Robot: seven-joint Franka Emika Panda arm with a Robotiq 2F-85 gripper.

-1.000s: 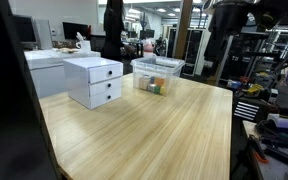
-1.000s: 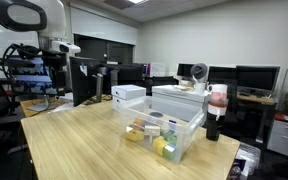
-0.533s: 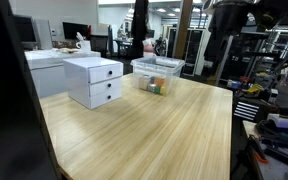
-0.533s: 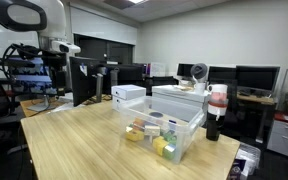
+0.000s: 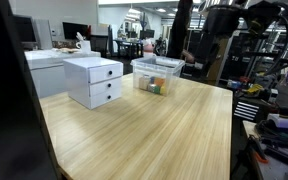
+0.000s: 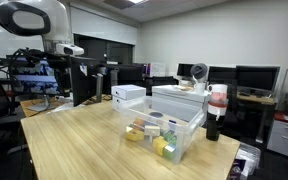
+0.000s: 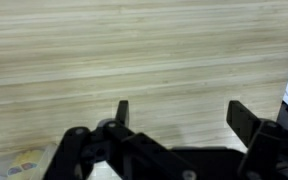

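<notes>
1. Upper left of an exterior view: the arm (image 6: 32, 17) has shifted slightly since a moment ago, and its white joint now sits a little further right. It is moving but remains well apart from the things on the table.
2. Centre of the wrist view: the claw (image 7: 181, 110) stays spread wide with nothing between its fingers, hanging over bare tabletop (image 7: 134, 50), the nearest surface.
3. Left of centre in an exterior view: the white drawer unit (image 5: 94, 80) has not moved.
4. To its right: the clear bin (image 5: 156, 75) of small items stands near the drawers, unchanged, so I judge nothing has been touched yet.
</notes>
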